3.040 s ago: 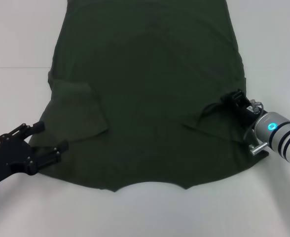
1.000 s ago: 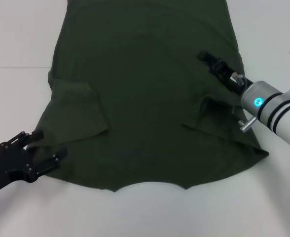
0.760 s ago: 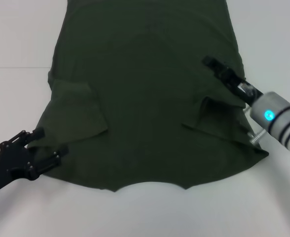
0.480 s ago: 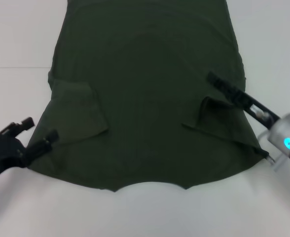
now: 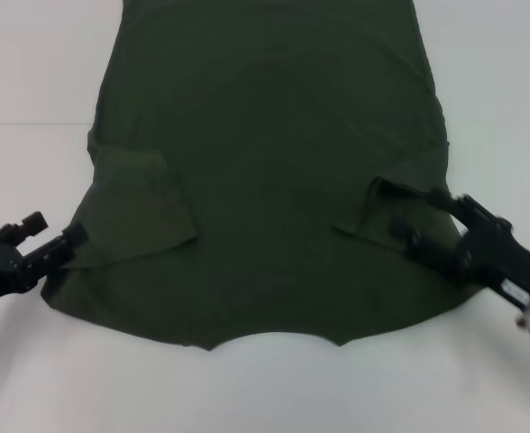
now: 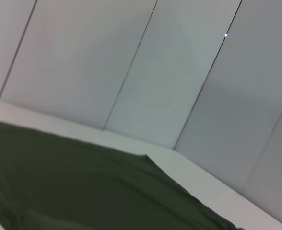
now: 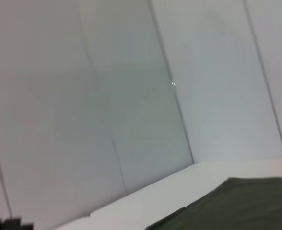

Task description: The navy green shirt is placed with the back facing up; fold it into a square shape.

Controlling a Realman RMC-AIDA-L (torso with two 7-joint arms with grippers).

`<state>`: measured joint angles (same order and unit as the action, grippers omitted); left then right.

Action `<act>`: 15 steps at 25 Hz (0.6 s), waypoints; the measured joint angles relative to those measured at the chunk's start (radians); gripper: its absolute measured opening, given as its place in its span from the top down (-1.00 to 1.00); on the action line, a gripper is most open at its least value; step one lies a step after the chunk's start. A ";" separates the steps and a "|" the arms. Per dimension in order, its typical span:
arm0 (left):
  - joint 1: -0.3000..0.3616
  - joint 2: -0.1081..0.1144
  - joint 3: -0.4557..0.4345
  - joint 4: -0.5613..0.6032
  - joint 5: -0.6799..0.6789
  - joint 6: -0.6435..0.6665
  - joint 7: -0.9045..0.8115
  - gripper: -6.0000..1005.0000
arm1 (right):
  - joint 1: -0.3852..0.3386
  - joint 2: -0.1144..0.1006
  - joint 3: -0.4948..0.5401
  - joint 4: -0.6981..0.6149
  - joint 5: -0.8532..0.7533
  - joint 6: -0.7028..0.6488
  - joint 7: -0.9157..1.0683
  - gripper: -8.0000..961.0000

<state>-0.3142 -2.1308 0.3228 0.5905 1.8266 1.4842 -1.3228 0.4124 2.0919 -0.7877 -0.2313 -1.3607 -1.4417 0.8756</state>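
Note:
The navy green shirt (image 5: 265, 171) lies flat on the white table (image 5: 31, 72), its curved neckline at the near edge and both sleeves folded inward onto the body. My left gripper (image 5: 54, 229) hovers at the shirt's near left corner, open, one fingertip over the fabric's edge and nothing between the fingers. Over the near right corner, beside the folded right sleeve, my right gripper (image 5: 427, 221) is open and holds nothing. The left wrist view shows the shirt (image 6: 83, 191) spread on the table; the right wrist view shows only a corner of the shirt (image 7: 237, 201).
The white table extends on both sides of the shirt and in front of the neckline (image 5: 265, 388). Pale wall panels (image 6: 170, 72) stand behind the table, and they fill most of both wrist views.
The right gripper swung back from over the shirt's right side to the near right corner and turned. The left gripper drew slightly leftward along the near left corner. The shirt has not moved.

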 joint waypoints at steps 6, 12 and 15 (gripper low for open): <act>0.000 0.026 0.072 0.000 0.065 0.000 -0.131 -0.72 | -0.096 -0.003 -0.066 -0.051 -0.014 -0.052 -0.189 -0.97; -0.016 0.063 0.133 0.010 0.110 0.002 -0.268 -0.72 | -0.098 -0.004 -0.069 -0.053 -0.111 -0.021 -0.236 -0.97; -0.038 0.095 0.133 0.022 0.159 -0.004 -0.393 -0.72 | -0.095 -0.003 -0.072 -0.055 -0.126 -0.022 -0.237 -0.97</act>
<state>-0.3527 -2.0362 0.4556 0.6123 1.9857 1.4806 -1.7157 0.3178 2.0888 -0.8599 -0.2861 -1.4866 -1.4639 0.6384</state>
